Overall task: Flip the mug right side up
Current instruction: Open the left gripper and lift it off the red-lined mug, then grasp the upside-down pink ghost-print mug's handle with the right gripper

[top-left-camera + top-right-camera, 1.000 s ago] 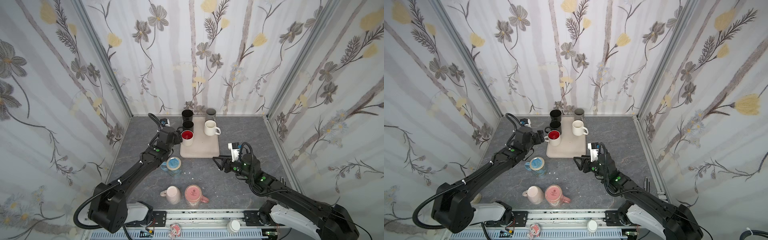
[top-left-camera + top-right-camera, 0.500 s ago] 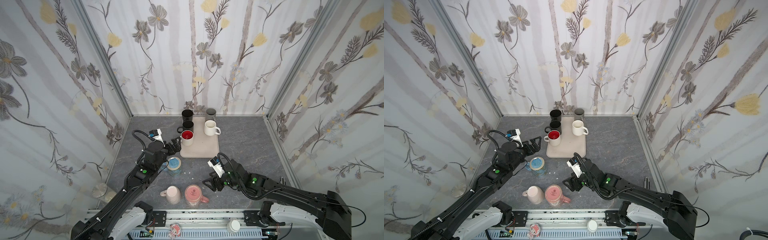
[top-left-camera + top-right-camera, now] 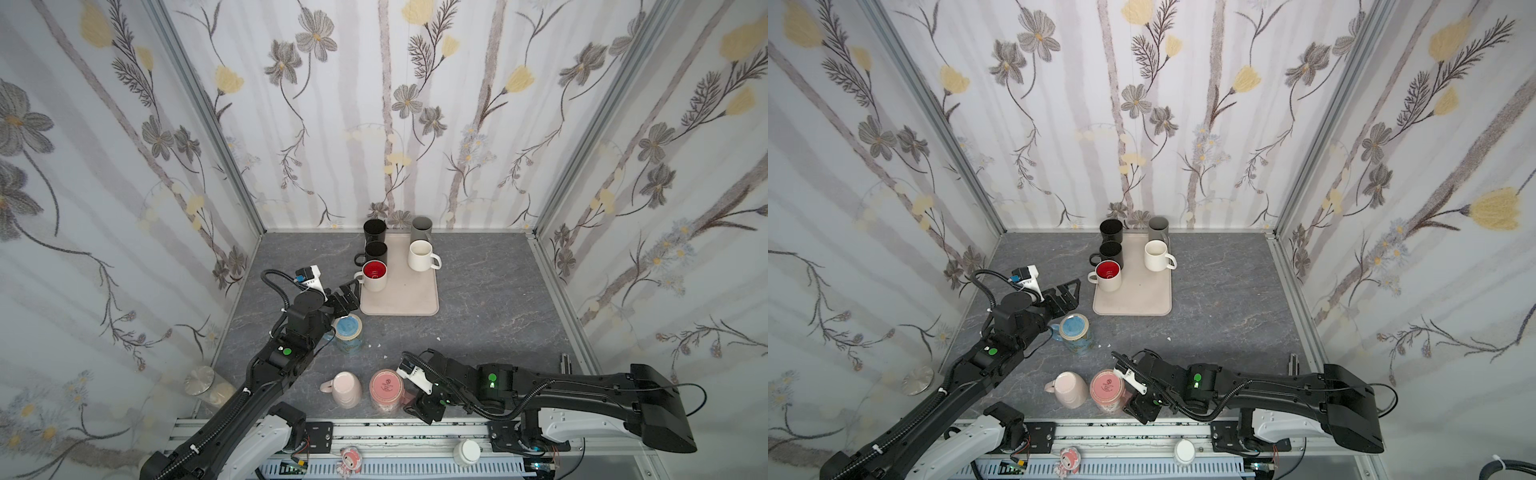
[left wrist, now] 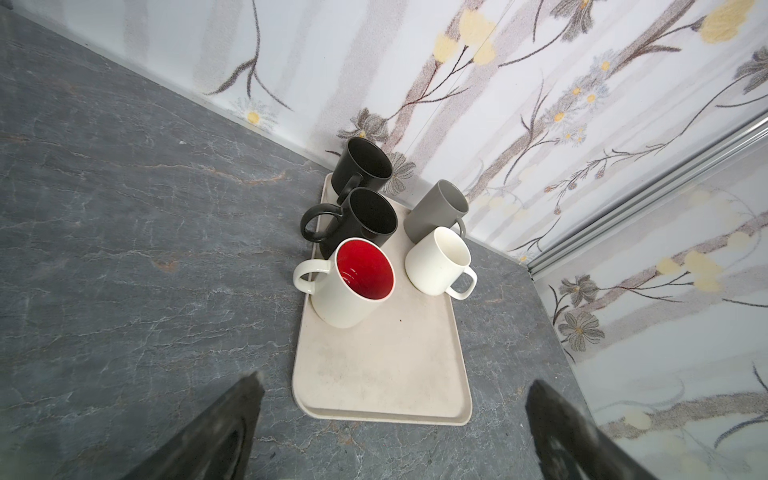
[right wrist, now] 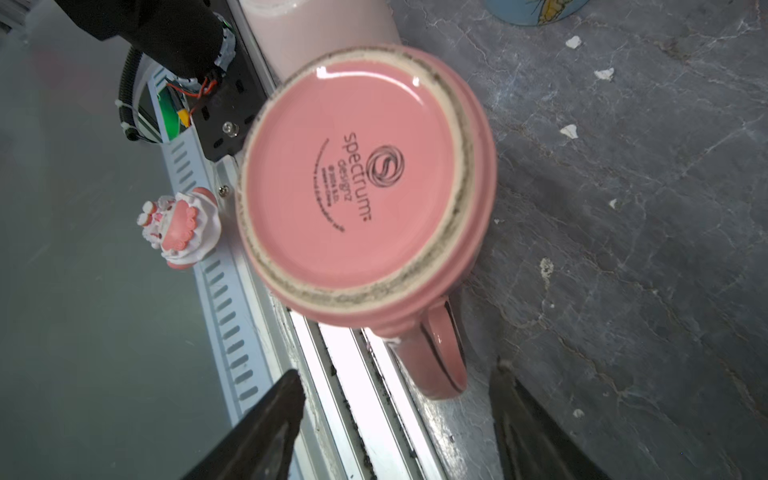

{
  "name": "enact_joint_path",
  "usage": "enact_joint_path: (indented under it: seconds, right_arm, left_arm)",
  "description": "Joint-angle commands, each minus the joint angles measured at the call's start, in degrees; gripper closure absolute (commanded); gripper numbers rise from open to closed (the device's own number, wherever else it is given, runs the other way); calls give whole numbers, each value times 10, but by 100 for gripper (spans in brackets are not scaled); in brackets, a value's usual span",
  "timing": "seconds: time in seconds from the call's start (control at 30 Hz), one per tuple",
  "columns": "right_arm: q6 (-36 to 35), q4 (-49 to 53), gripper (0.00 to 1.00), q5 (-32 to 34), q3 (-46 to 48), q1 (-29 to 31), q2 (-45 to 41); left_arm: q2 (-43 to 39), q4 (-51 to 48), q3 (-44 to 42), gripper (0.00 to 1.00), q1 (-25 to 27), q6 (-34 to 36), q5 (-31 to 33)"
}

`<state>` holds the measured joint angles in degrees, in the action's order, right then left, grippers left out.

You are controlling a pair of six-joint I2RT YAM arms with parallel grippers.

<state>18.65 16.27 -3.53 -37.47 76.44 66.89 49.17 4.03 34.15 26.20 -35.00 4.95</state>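
in the right wrist view the edge cuts off most of the pale mug and the blue mug. both fingers are blurred and cut off too. we cannot read the smallest print under the pink mug.

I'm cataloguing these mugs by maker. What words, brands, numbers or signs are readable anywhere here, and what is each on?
"spectrum": on the upturned base of the pink mug, in the right wrist view.
"designz": smaller, right beside it on the same base.
Swirl logo: next to the brand, no letters.
Finer lines of print on that base: too small to read.
Elsewhere: no legible text.
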Motion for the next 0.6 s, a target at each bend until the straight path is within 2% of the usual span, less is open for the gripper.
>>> enact_joint_path:
  seconds: [0.0, 0.57]
  right_arm:
    - [-16, 5, 32, 47, -6, 16, 10]
    - [-68, -23, 51, 89, -44, 35, 104]
  left_arm:
    - [-3, 12, -6, 0, -1, -7, 12]
    - [-4, 3, -14, 0, -1, -7, 6]
